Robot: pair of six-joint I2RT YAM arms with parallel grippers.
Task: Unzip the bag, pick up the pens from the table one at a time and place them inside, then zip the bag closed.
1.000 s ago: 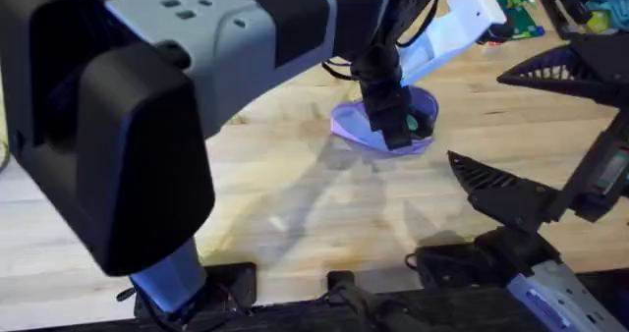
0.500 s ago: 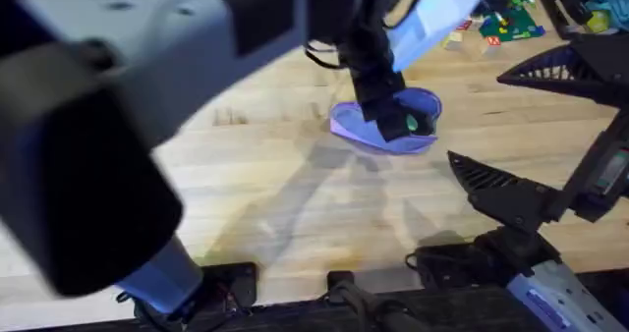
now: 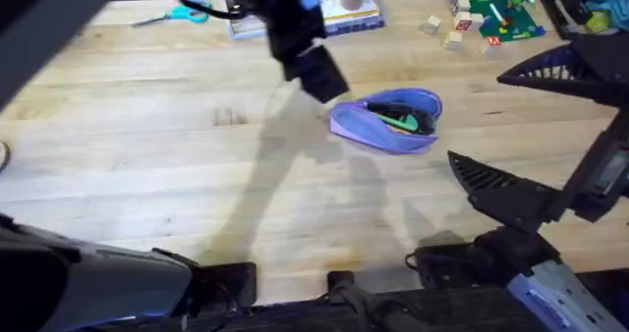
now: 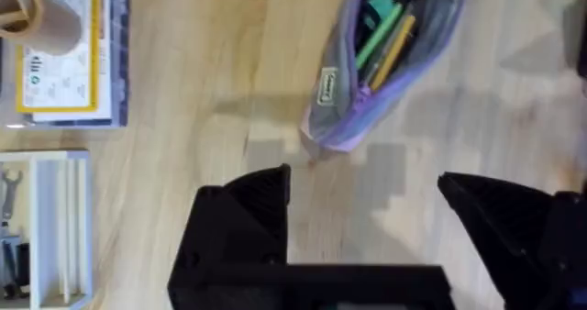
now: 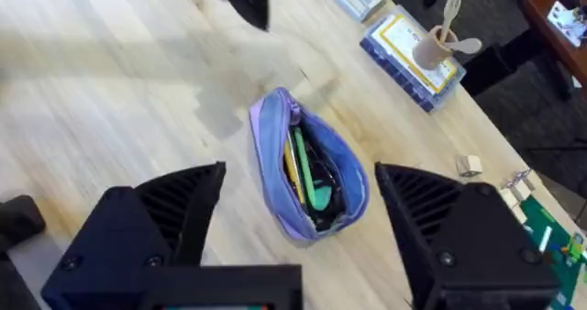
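On the table (image 3: 147,165), the left gripper (image 3: 310,67) hangs blurred at about ten o'clock from the bag (image 3: 388,123); overhead its fingers are hard to make out, but its wrist camera shows them spread wide and empty. The bag lies unzipped near the table's middle. Both wrist cameras show a yellow pen (image 4: 393,51) beside green items inside; overhead barely shows it. The right gripper (image 3: 536,126), at four o'clock, gapes empty, its arm cut off.
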